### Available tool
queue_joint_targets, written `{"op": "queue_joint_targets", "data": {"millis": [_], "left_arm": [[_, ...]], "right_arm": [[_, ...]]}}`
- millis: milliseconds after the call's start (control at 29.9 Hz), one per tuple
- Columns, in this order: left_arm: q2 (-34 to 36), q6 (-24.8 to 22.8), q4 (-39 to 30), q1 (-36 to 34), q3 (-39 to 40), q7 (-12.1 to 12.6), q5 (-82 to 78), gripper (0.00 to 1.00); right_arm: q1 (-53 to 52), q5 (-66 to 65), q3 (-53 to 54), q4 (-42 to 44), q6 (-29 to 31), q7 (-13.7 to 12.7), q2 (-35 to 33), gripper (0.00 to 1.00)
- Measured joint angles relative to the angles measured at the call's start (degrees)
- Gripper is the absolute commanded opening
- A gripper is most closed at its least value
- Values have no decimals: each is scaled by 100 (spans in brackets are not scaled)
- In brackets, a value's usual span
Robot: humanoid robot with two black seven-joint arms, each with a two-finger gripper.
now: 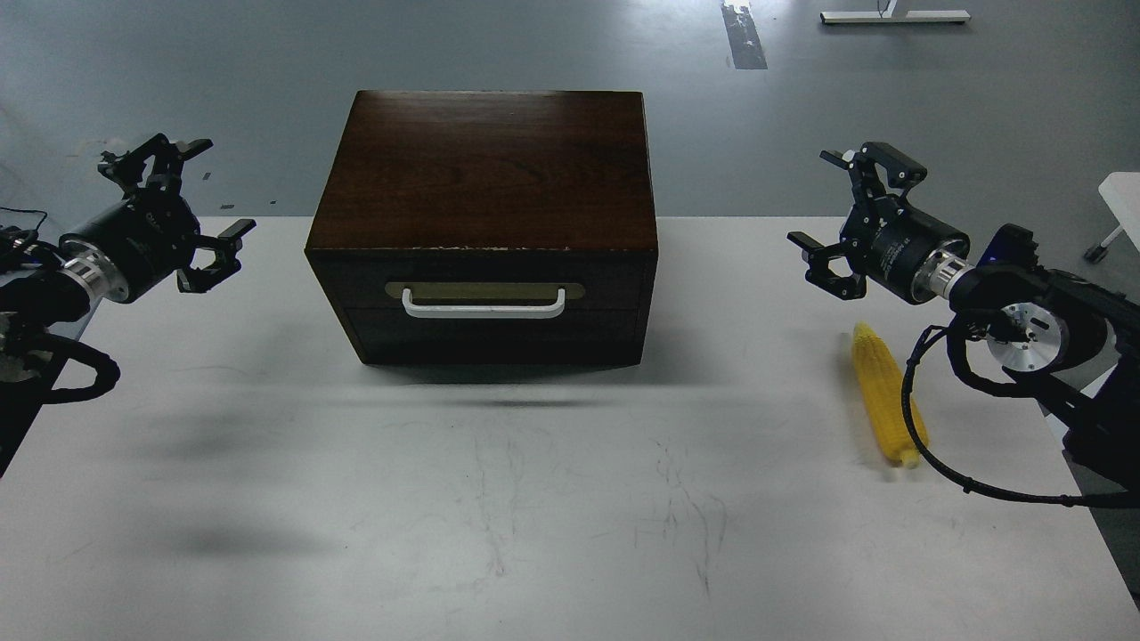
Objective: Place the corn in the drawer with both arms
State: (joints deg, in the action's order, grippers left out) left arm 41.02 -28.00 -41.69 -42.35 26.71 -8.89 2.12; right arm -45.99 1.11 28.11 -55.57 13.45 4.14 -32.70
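Dark brown wooden drawer (485,307) closed; bright yellow corn cob (884,393) on table, reachable beneath right gripper (833,218); left gripper (203,191) flanks; both spread, empty

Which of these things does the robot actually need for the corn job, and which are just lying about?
Needed: corn; drawer, shut, in the cabinet; left gripper and right gripper, both open and empty.

Just there: table; white stand on the floor beyond.

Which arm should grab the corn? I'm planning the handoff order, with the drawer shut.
Right. The corn lies on the table just below the open right gripper, while the left gripper hovers across the cabinet.
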Motion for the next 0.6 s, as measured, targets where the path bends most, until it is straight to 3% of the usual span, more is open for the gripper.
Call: {"op": "queue_joint_targets", "data": {"millis": [602], "left_arm": [[-123,0,-73,78,79,-46,10,99]], "right_arm": [[123,3,72,-50,7,45,-70,100]]}}
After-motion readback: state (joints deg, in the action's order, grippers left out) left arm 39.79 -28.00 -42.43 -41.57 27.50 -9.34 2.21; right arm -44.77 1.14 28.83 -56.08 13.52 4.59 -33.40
